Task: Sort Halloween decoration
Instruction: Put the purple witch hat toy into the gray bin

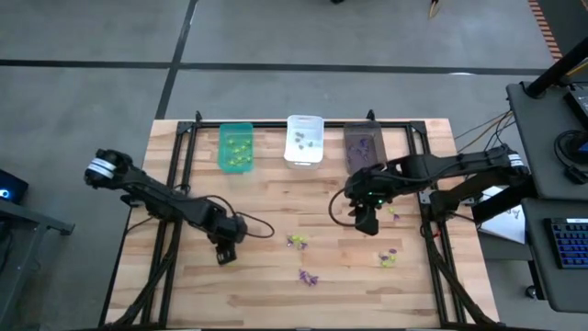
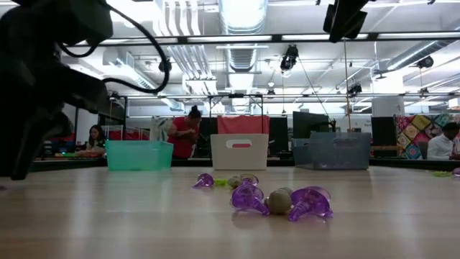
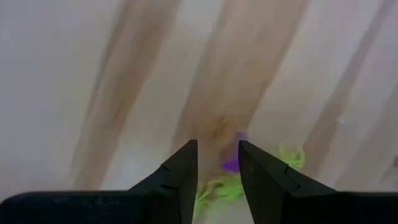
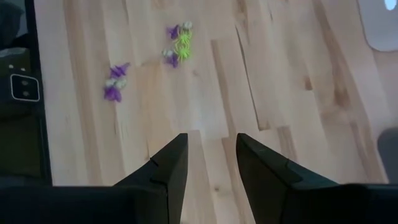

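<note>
A light wooden slatted bench [image 1: 276, 294] carries three small rectangular plastic bins in a row along its far edge: a green bin [image 1: 235, 147] toward the far left, a white bin [image 1: 304, 140] in the middle, and a dark grey bin [image 1: 364, 143] toward the far right. Each bin already holds a few tiny spiky plastic Halloween trinkets: yellow-green ones in the green bin, greyish ones in the white bin, purple ones in the dark grey bin.

Several trinkets remain loose on the bench. A mixed purple and yellow-green cluster [image 1: 296, 242] lies near the middle, a purple and greyish cluster [image 1: 308, 278] sits closer to the near edge, and a yellow-green and purple pair [image 1: 388, 256] lies toward the near right, with another small group just beyond it.

The left gripper [image 1: 225, 253] is low over the left-centre of the bench. Its jaws stand apart with nothing between them, pointing toward purple and yellow-green trinkets just ahead. The right gripper [image 1: 367, 221] hangs above the bench right of centre, in front of the dark grey bin, jaws apart and empty.

By the look of it, sorting is partly done, with roughly four small clusters left to place.
</note>
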You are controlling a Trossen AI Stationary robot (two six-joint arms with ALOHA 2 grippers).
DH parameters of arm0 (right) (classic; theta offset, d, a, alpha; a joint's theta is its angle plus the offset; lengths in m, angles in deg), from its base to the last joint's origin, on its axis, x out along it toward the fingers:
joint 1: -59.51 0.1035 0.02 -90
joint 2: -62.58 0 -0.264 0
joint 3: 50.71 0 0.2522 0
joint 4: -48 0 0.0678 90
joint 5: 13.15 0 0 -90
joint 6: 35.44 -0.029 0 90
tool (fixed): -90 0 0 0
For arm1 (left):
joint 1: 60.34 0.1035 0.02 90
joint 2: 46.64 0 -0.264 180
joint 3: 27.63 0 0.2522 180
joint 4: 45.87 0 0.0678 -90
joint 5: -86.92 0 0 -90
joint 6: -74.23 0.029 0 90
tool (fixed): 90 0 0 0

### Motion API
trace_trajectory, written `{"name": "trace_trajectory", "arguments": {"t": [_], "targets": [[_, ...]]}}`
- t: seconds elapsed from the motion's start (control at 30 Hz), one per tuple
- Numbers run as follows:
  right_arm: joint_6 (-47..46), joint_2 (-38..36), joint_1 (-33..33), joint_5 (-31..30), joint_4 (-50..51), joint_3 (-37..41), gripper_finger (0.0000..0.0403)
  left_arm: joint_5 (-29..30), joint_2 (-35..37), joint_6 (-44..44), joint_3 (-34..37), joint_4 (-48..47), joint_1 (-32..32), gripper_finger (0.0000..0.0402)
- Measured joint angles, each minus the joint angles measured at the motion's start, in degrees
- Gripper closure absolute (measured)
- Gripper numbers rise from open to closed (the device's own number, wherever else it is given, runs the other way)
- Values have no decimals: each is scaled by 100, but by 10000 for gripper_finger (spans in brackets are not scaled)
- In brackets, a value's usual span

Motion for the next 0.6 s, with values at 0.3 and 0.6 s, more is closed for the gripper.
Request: {"name": "trace_trajectory", "arguments": {"t": [0.3,0.6], "targets": [[5,0,0,7,-56,37,280,137,-793,435,-767,-694,-172,303],[-4,0,0,11,-65,37,280,489,-1163,274,-1316,-1133,-586,303]]}}
